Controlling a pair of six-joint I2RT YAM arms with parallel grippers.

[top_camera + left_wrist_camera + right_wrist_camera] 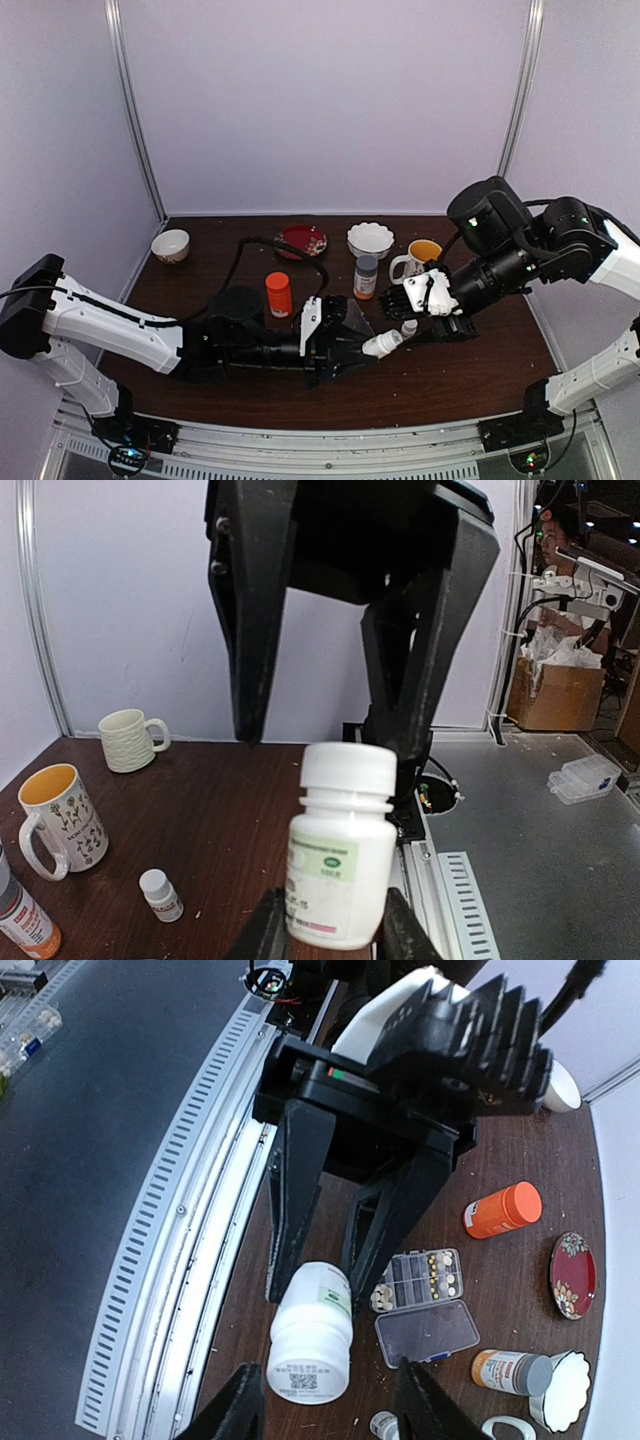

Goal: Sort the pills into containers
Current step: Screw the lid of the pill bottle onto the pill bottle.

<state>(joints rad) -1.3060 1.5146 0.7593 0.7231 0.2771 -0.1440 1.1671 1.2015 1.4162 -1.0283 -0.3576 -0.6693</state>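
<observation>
One white bottle [310, 1335] clamped in left jaws, right jaws apart astride its cap [348, 770], pill box [430, 1332] near

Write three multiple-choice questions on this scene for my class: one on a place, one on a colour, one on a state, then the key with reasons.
1. Where is the large white plastic screw-cap bottle relative to the dark brown tabletop?
A. Held above it in the left gripper
B. Standing on it
C. Lying on it

2. What colour is the cap of the orange-labelled bottle?
A. Red
B. Grey
C. Green

3. How is the lid of the clear plastic rectangular pill box?
A. Shut
B. Half raised
C. Open, flat beside the cells

Key:
1 A: the gripper flanks the bottle's body in the left wrist view.
2 B: the right wrist view shows a grey cap.
3 C: the lid lies flat next to the cells.
</observation>
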